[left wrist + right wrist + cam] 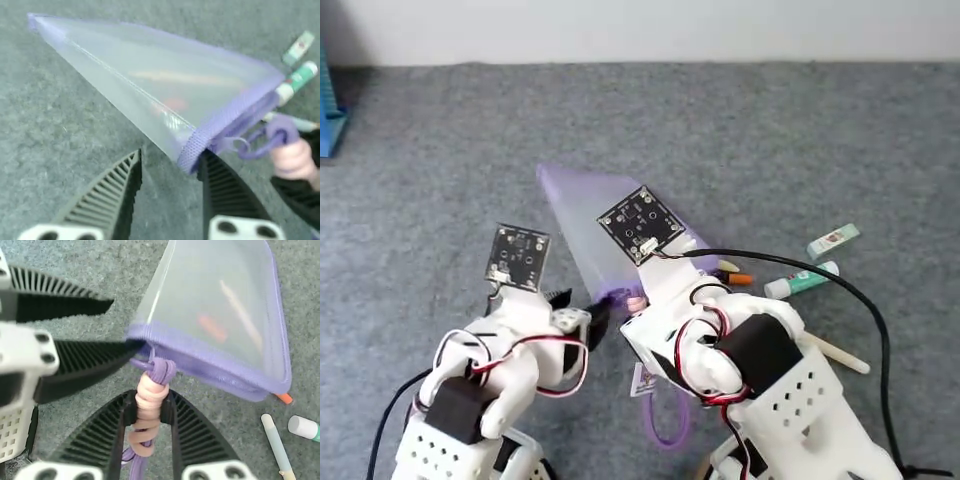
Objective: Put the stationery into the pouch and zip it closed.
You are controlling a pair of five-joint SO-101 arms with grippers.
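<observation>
A translucent purple-edged pouch [582,215] is held tilted above the carpet. In the right wrist view, an orange item [212,328] and a pale pencil [241,316] show through its wall. My right gripper [149,398] is shut on the pink coiled zipper pull [150,395] at the pouch's near corner [150,337]. My left gripper [170,156] is open just below that same corner [192,150], with one fingertip [131,345] touching the purple edge. A green-and-white tube [801,281], a small eraser [833,240], an orange-tipped pen [740,278] and a pale stick [836,353] lie on the carpet to the right.
A purple cord [666,425] and a small tag [642,380] hang below the right arm. A black cable [865,310] loops over the loose stationery. A blue object [330,120] stands at the far left edge. Grey carpet [770,140] lies open behind the pouch.
</observation>
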